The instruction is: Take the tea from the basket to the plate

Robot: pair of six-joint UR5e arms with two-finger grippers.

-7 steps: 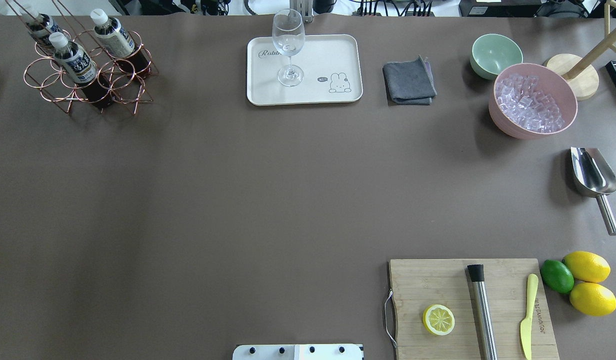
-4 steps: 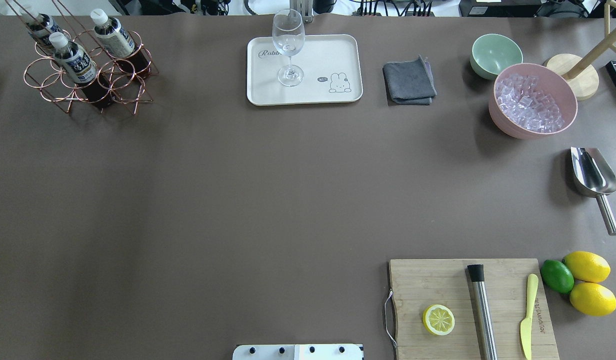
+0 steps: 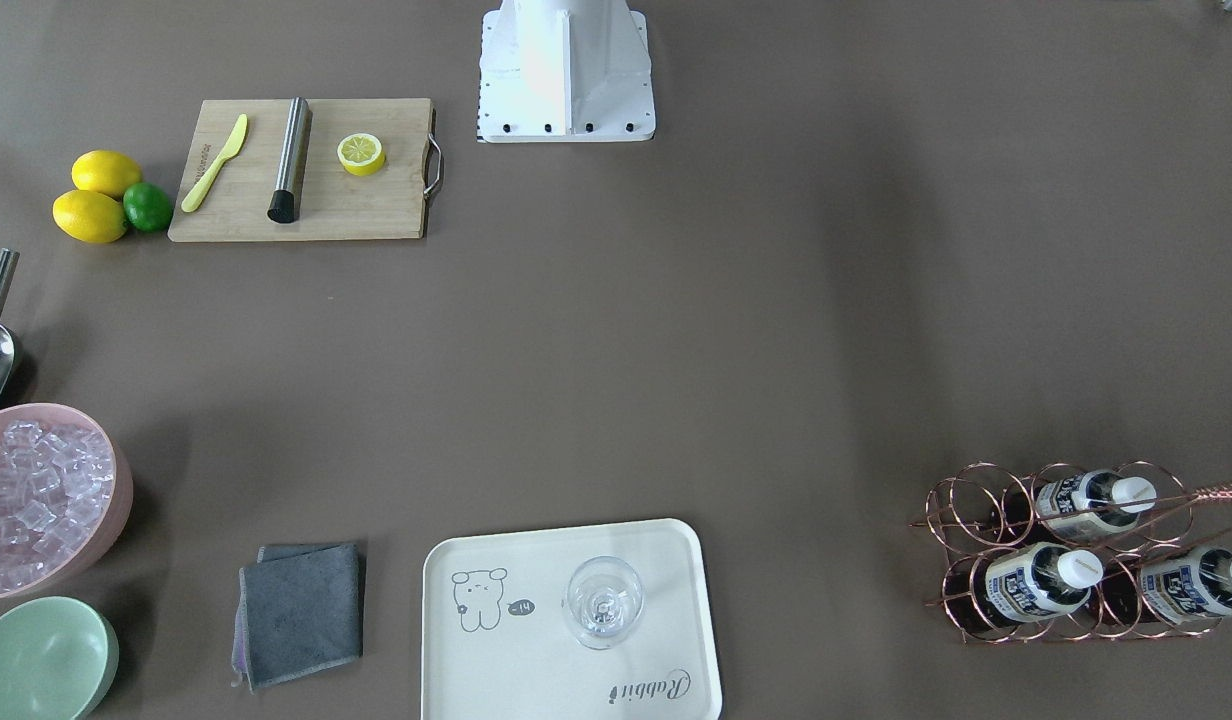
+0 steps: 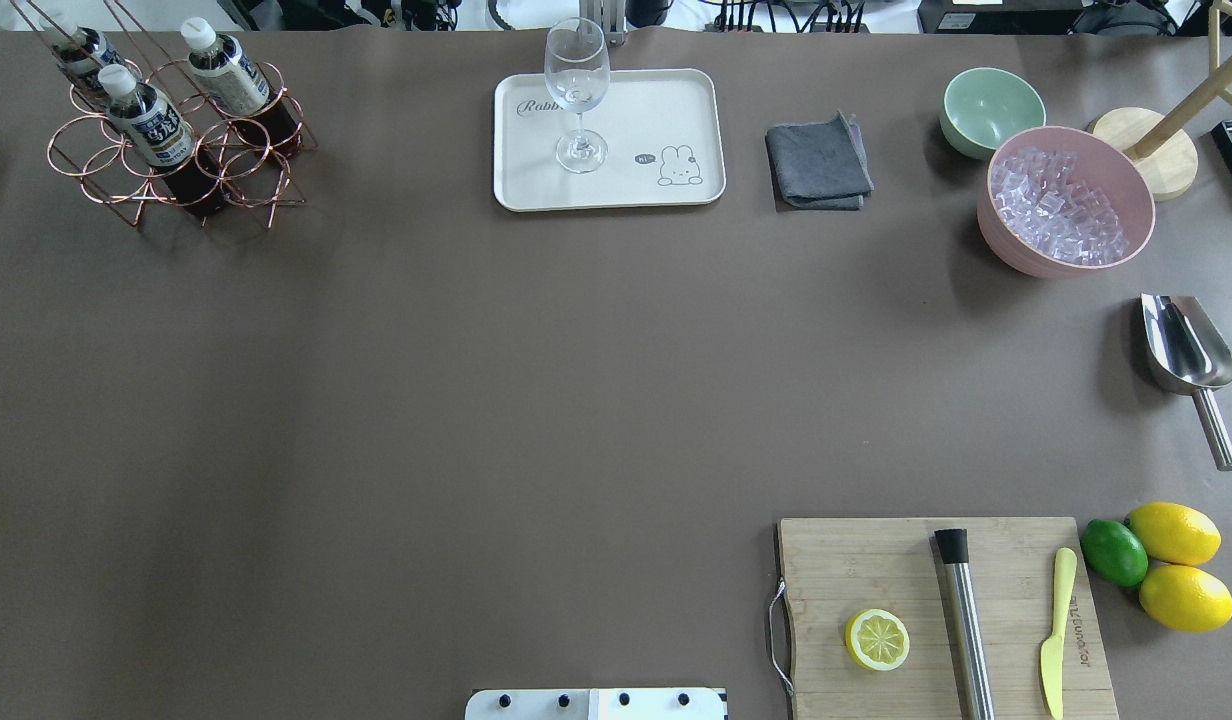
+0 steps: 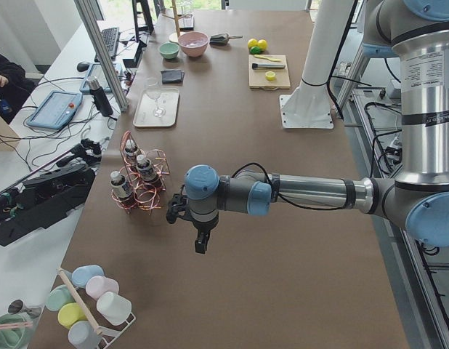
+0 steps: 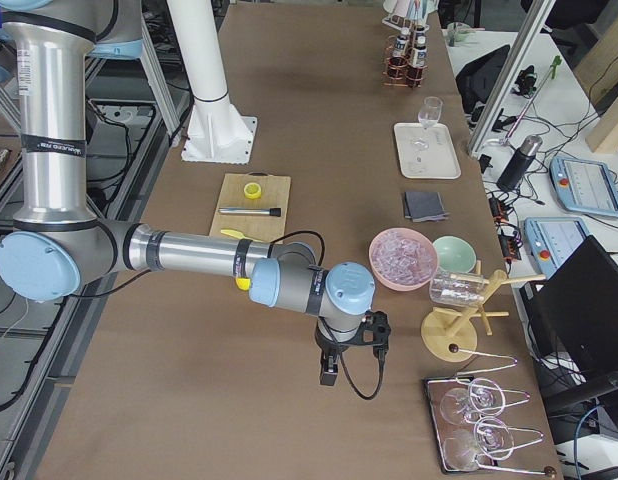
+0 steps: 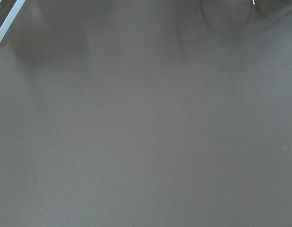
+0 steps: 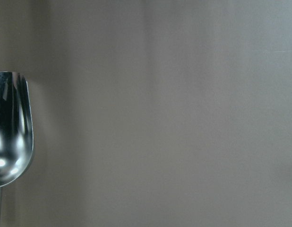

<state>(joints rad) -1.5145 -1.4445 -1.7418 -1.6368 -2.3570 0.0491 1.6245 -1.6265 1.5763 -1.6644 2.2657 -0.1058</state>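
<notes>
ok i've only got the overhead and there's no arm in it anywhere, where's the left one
observer: The left side view shows the left arm stretched out low, its jaws pointing down over bare table beside the basket, not touching it. I cannot tell whether they are open.
operator: and the right one
observer: The right side view has the right arm reaching out low at the table's other end. Its wrist camera catches the metal scoop at the left edge of its picture.
</notes>
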